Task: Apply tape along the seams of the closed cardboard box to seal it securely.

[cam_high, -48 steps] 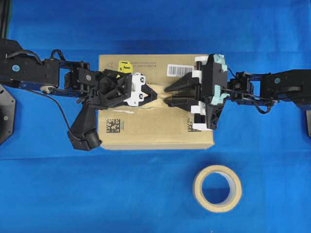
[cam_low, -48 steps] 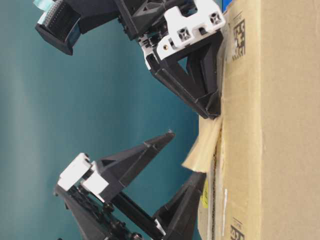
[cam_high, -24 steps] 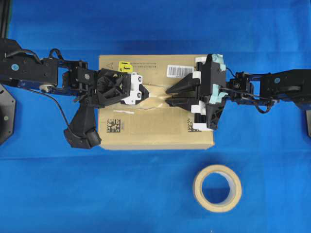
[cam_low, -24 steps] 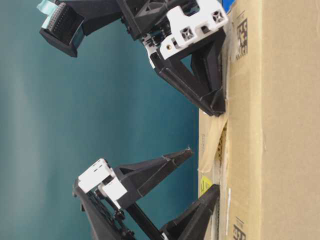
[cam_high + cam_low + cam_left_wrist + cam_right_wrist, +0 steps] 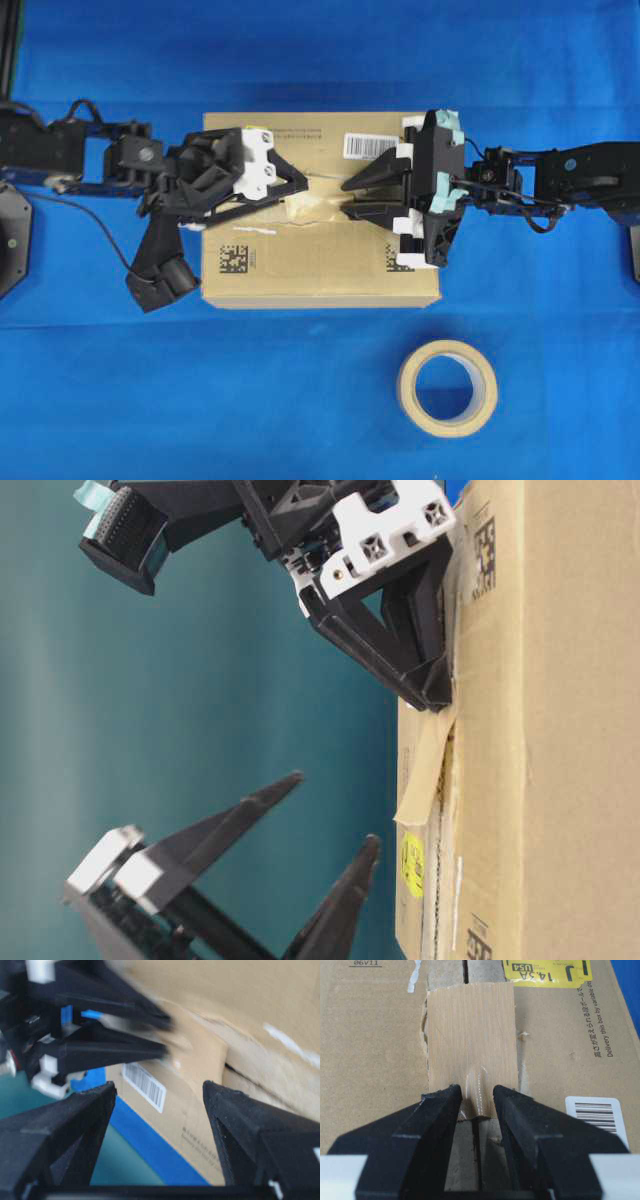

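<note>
The left claw (image 5: 300, 187) hangs spread wide, gripping nothing, over the cardboard box (image 5: 320, 270), whose yellow sticker (image 5: 547, 972) reads "14.3A". The tape (image 5: 470, 1077) lies across the seams (image 5: 466, 970); the right claw (image 5: 476, 1105), released, straddles its puckered end.

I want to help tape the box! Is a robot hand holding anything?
Left gripper: nothing. Right gripper straddles a fold at the tape's near end; pinching or not, unclear.

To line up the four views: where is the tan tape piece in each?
Overhead: tape mid-box, over the seam.
Table-level: tape on the box's left face, lower end lifting.
Left wrist: centre, blurred.
Right wrist: upper centre.
Shared landmark: barcode label, unseen table-level.
</note>
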